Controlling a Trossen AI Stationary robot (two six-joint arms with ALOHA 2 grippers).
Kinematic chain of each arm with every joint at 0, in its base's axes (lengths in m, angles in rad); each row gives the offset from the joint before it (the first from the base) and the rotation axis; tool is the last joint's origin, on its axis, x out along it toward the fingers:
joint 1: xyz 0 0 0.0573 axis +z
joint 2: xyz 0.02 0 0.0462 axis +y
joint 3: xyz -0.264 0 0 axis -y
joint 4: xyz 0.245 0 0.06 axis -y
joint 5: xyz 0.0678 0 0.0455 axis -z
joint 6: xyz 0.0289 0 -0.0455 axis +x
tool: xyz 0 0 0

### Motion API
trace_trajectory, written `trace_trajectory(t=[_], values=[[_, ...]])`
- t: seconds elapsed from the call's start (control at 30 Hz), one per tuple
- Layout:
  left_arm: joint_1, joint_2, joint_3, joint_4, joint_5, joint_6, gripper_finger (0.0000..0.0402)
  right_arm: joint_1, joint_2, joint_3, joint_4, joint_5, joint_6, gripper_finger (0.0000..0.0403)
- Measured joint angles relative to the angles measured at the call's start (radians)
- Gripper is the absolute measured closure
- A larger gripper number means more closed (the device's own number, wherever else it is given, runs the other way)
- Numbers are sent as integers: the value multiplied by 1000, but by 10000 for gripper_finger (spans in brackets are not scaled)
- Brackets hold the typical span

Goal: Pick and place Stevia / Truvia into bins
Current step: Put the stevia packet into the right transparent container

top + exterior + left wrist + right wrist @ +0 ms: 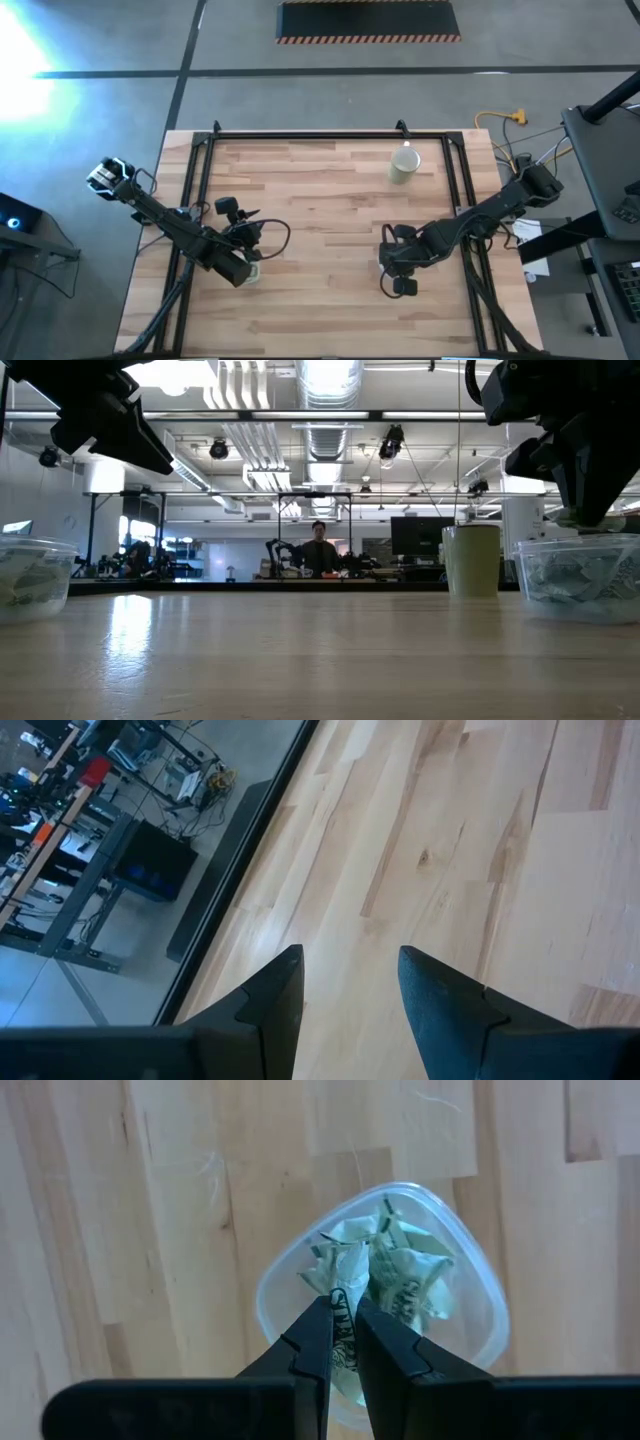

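Note:
Two clear tubs stand on the wooden table, each with pale green-and-white sachets inside. The left tub [30, 575] lies partly under my left gripper [247, 263], which hangs open; its wrist view shows only bare wood between the open fingers [350, 958]. The right tub [480, 1285] sits under my right gripper [343, 1302], which is shut on one sachet [343, 1280] over the heap of sachets [410, 1275]. In the low view the right gripper [590, 500] hangs just above that tub's rim [580, 540]. My right gripper pinches one sachet between its two fingertips, on the end nearest the wrist [344, 1318]. The fingers come from above, pointing down into the tub. The sachet's other end [340, 1260] shows over the heap; whether it rests on the heap I cannot tell.
An opaque beige cup [404, 165] stands toward the table's far right, also in the low view [473, 560]. A dark frame rail [300, 137] runs round the table top. Bare wood lies between the two tubs. A person stands far off in the room [318, 550].

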Motion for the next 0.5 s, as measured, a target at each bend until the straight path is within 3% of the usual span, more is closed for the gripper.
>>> trace_trajectory(t=[0.5], values=[[0, 0, 0, 0, -3, 0, 254, -1, 0, -67, 91, 19, 0, 369]])
